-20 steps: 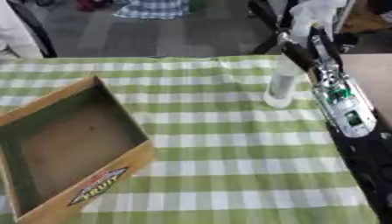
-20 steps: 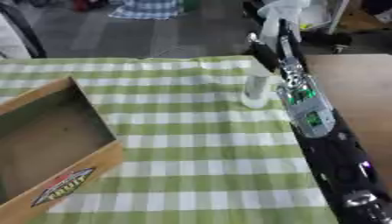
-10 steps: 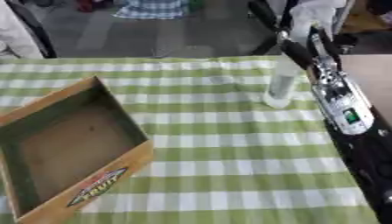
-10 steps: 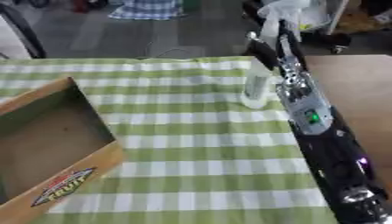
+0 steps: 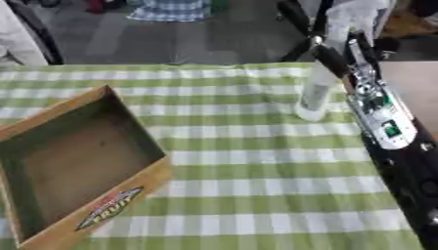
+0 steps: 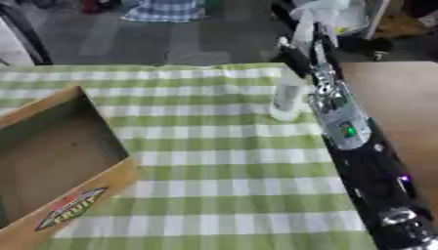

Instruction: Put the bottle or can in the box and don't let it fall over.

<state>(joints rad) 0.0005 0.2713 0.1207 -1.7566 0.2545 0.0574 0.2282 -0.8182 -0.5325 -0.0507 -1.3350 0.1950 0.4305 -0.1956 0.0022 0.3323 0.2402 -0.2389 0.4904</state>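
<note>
- Near the green-checked cloth's far right edge, a pale bottle is kept upright.
- Right hand is set beside its top; finger state cannot be told.
- Open cardboard box is placed well apart, left.

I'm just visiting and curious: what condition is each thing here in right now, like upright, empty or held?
Bottle: white, standing upright on the checked cloth, outside the box.
Box: cardboard, open on top, nothing inside it.
Tablecloth: green and white check, spread flat.
Right hand: up by the bottle's top; its fingers cannot be made out.
Left hand: not in view.
</note>
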